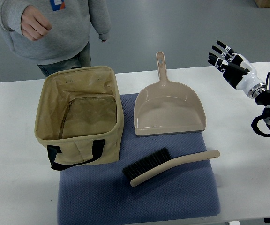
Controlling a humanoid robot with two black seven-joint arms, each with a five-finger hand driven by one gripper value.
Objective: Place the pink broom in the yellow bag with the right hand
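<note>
Right hand [228, 61] hovers with fingers spread and empty at the worktop's [13, 140] far right, the broom [170, 166] lying well down-left of it on the blue mat [139, 206], slim plastic handle angled toward that hand, dark bristles nearest the soft yellow bag [78, 119].

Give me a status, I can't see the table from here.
Right hand open, raised clear of the table. Broom untouched on the blue mat, bag open. Dustpan sits beside the path.
</note>
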